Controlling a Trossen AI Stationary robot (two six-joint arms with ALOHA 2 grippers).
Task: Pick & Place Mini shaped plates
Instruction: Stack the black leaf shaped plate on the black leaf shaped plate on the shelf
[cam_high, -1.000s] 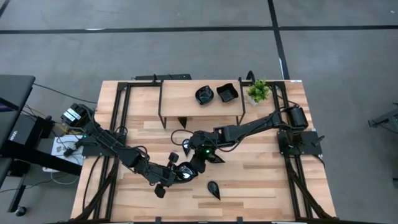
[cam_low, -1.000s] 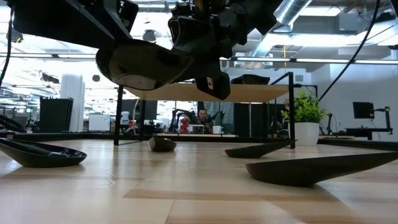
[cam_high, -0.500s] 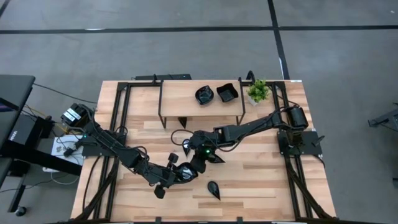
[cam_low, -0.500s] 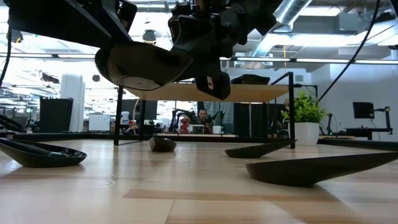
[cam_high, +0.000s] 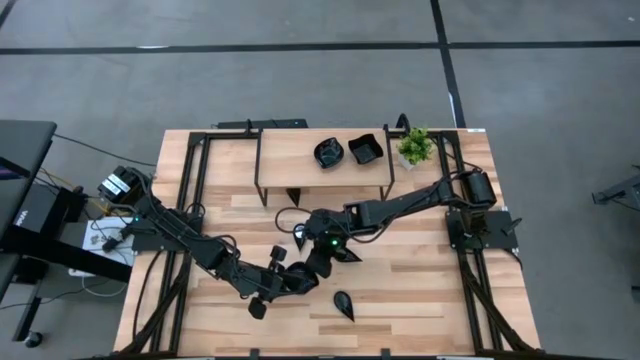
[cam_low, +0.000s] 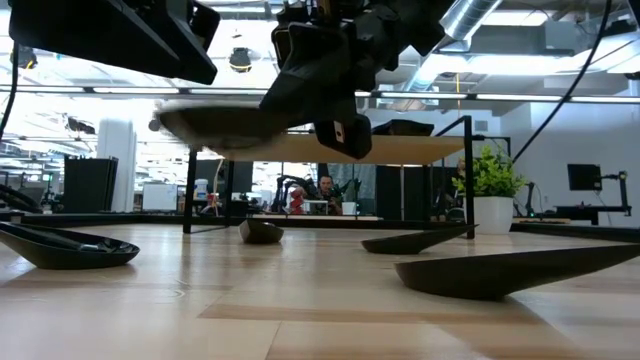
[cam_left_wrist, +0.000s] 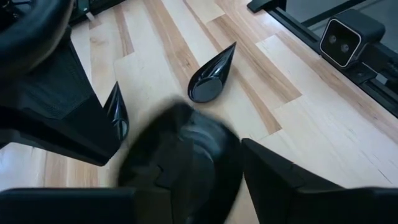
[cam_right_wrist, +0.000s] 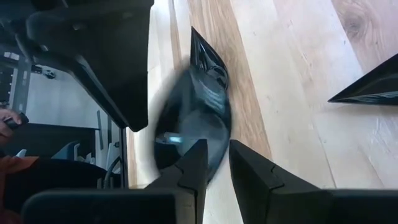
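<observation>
The left gripper (cam_high: 285, 281) sits low over the front middle of the table (cam_high: 420, 290), its fingers spread apart and gripping nothing I can make out. Just right of it, the right gripper (cam_high: 315, 262) is clamped on the rim of a black dish (cam_low: 215, 118) (blurred), held above the wood. A teardrop dish (cam_high: 344, 304) lies nearby.

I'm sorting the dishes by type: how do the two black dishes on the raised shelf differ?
The round dish has a wavy, scalloped rim, while the square dish has straight edges and corners. The square dish lies nearer the potted plant, with the round dish on its far side. Both are small, glossy and black, and they rest side by side on the shelf.
</observation>
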